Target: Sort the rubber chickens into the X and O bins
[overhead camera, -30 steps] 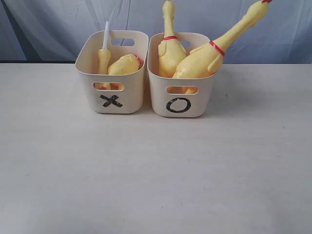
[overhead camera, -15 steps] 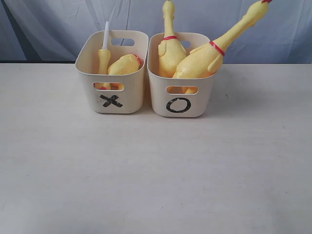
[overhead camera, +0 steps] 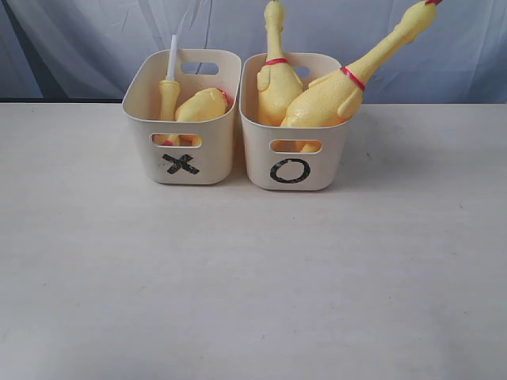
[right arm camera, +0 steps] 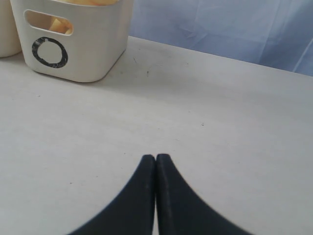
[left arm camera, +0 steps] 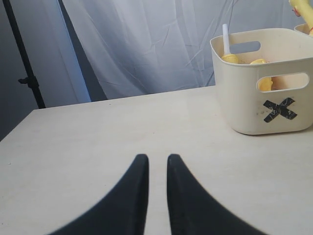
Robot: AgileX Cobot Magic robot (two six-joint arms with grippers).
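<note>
Two cream bins stand side by side at the back of the table. The X bin (overhead camera: pixel 215 154) holds a small rubber chicken with a white stem (overhead camera: pixel 169 93) and a large chicken (overhead camera: pixel 204 104). Inside the O bin (overhead camera: pixel 333 158) one red-collared chicken (overhead camera: pixel 276 77) stands upright and another (overhead camera: pixel 337 93) leans out to the right. Neither gripper shows in the exterior view. My left gripper (left arm camera: pixel 157 159) hovers well above bare table short of the X bin (left arm camera: pixel 242 98), slightly open and empty. My right gripper (right arm camera: pixel 155 157) is shut on nothing, short of the O bin (right arm camera: pixel 95 46).
The pale table (overhead camera: pixel 253 277) stretches wide in front of the bins. A light curtain (overhead camera: pixel 87 39) hangs behind them. A black stand pole (left arm camera: pixel 22 54) rises beyond the table's far corner in the left wrist view.
</note>
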